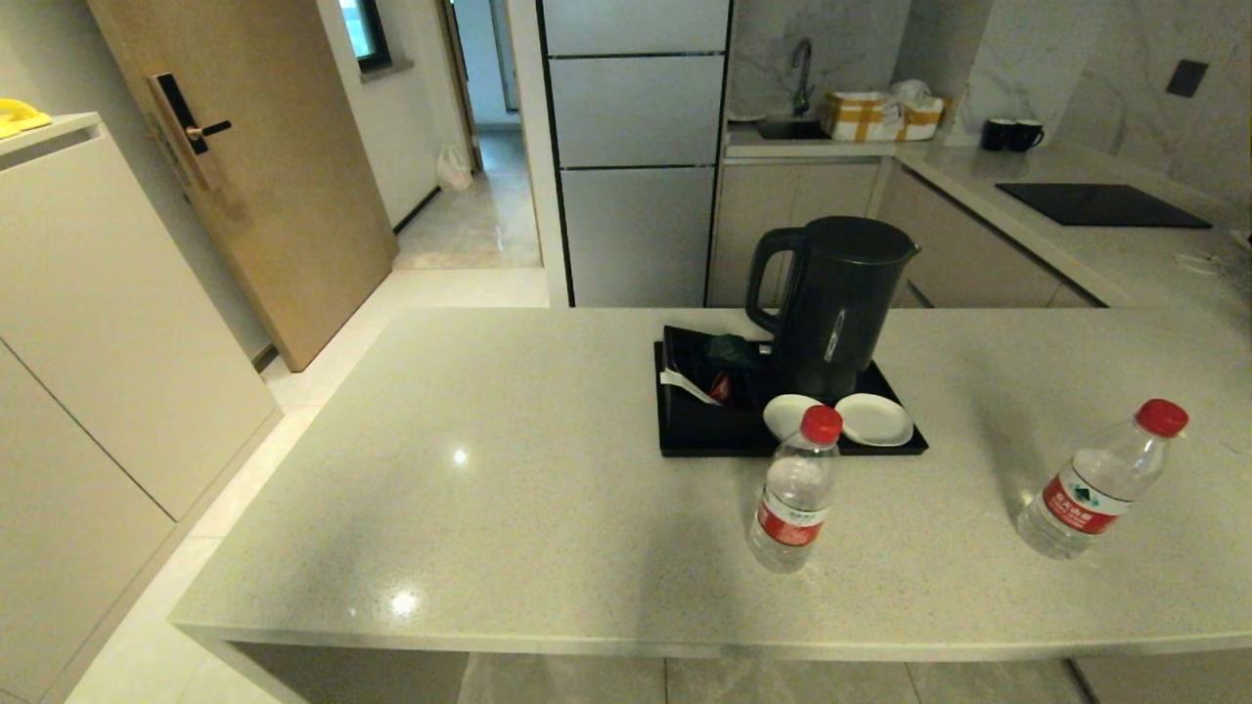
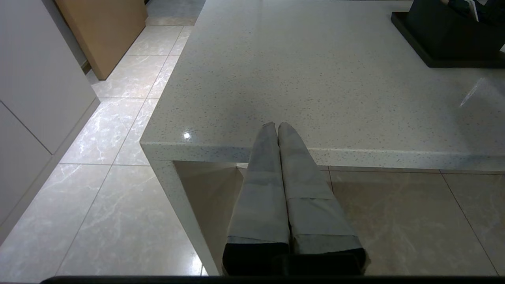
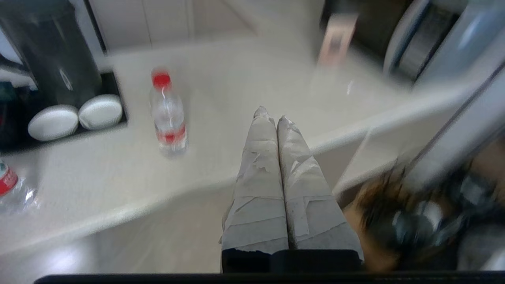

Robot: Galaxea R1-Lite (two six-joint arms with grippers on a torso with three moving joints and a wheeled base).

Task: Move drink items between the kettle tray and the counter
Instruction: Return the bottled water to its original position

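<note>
— Right gripper point(image 3: 272, 114) first: how does it stand?
— Clenched, its two taped grey fingers pressed together with nothing between them, off the counter's near edge. It does not show in the head view.
— And the left gripper point(image 2: 275, 125)?
— Likewise clenched and empty, parked just outside the counter's near left corner, tips over the edge.
— Where are the bottles?
— Both stand upright on the counter point(image 1: 509, 508), off the tray. The left bottle point(image 1: 794, 491) is just in front of the tray's near edge, close to the coasters. The right bottle point(image 1: 1100, 484) is well apart from it, toward the counter's right end.
— How do they look?
— Small, clear, ribbed plastic, each with a red screw cap and a red-and-white label round the middle. They seem filled with water.
— The tray point(image 1: 704, 440)?
— Flat, black, rectangular, low-rimmed, lying near the counter's far edge. Two white round coasters point(image 1: 846, 418) sit side by side at its near right part. Behind them stands a black kettle point(image 1: 831, 303) with a matte body, a lid and a loop handle to the left. A black holder point(image 1: 709, 372) with sachets fills the tray's left half.
— And the counter itself?
— Light grey speckled stone, glossy, with a thick edge; ceiling lights glint on it. Pale marbled floor tiles point(image 2: 114, 197) lie beneath.
</note>
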